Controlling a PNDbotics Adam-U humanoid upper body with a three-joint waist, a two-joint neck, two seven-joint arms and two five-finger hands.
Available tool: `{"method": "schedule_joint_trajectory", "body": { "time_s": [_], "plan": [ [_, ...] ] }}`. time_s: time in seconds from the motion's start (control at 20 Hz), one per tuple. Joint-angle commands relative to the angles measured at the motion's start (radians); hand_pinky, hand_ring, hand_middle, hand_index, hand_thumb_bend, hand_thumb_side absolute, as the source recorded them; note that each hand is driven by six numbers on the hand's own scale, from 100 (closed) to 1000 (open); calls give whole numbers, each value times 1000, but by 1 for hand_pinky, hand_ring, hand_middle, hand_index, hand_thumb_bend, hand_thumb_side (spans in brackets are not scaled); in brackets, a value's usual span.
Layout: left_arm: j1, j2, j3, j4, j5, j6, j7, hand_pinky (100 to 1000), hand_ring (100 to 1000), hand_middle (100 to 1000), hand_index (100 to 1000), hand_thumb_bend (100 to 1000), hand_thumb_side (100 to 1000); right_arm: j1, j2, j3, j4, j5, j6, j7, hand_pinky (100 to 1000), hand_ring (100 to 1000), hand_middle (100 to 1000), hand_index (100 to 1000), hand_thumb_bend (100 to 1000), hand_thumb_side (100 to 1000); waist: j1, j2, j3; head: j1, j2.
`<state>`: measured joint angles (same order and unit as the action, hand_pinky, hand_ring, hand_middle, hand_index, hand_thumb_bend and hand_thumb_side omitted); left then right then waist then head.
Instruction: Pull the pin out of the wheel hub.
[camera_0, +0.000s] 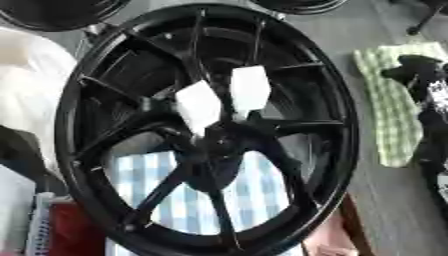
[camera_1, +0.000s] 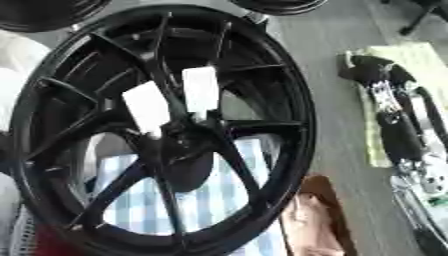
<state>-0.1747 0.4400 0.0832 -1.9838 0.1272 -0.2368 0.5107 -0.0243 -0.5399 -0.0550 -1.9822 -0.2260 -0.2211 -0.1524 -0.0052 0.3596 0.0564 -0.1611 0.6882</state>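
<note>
1. Wheel hub (camera_0: 219, 145) location: it is at the centre of a large black wheel (camera_0: 70, 150), which stands tilted and fills the view from the left edge to past the middle. A white bulk (camera_0: 31, 75) lies behind the wheel's left side. No left robot hand shows in either view.
2. Left of centre: two white pieces (camera_0: 199, 106) (camera_0: 249, 89) sit side by side just above the hub, against the spokes. One or both may belong to the pin, but this cannot be confirmed. Risk: the wrong piece is gripped and the pin is missed.
3. Centre: a blue checked cloth (camera_0: 254, 195) shows through the spokes below the hub. Nothing visible braces the wheel. Risk: a pull that is not in line with the pin could rock or topple the tilted wheel, or jam the pin in its seat.
4. Right of centre: the spokes crowd closely around the hub. Risk: a robot hand reaching in could catch on a spoke before it reaches the white pieces.
5. Right side: the right robot hand (camera_1: 372, 67) lies over a green checked cloth (camera_1: 411, 65), well apart from the wheel. Its arm (camera_1: 398, 135) runs back toward the lower right corner. Whether the hand is spread or closed cannot be told, and it touches no part of the wheel. Judgement: the reach toward the hub has not begun.
</note>
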Motion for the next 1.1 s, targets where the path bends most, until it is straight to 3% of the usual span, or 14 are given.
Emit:
{"method": "schedule_joint_trajectory", "body": {
  "time_s": [0.05, 0.25, 0.35, 0.7, 0.95, 1.1],
  "plan": [
    [1, 25, 1, -16, -7, -1, -5, 837, 715, 653, 826, 258, 583, 2, -9, -7, -18, 4, 3, 0, 924, 750, 606, 766, 100, 737, 0, -13, 0, 0, -14],
    [1, 49, -1, -16, -16, -1, -17, 836, 715, 653, 825, 250, 570, 7, -5, -6, -18, 8, 7, 0, 924, 750, 605, 766, 100, 740, 0, -14, 2, -2, -4],
    [4, 100, -5, -16, -32, -1, -41, 834, 714, 654, 824, 239, 551, 15, -7, -7, -18, 12, 7, -2, 924, 750, 605, 766, 100, 742, 3, -17, 5, -10, 4],
    [0, 383, -19, -16, -106, 16, -190, 822, 720, 660, 822, 234, 476, 35, -22, -7, -18, 22, 7, -5, 924, 750, 605, 767, 100, 736, 17, -35, 18, -34, 25],
    [-53, 579, -44, -16, -153, 59, -355, 812, 728, 668, 819, 258, 464, 46, -33, -6, -18, 23, 6, -4, 924, 750, 605, 767, 100, 732, 25, -49, 22, -45, 36],
    [-97, 661, -62, -16, -163, 76, -455, 808, 735, 675, 816, 278, 481, 49, -38, -5, -18, 24, 6, -4, 924, 750, 605, 767, 100, 733, 28, -52, 21, -45, 39]
  ]
}}
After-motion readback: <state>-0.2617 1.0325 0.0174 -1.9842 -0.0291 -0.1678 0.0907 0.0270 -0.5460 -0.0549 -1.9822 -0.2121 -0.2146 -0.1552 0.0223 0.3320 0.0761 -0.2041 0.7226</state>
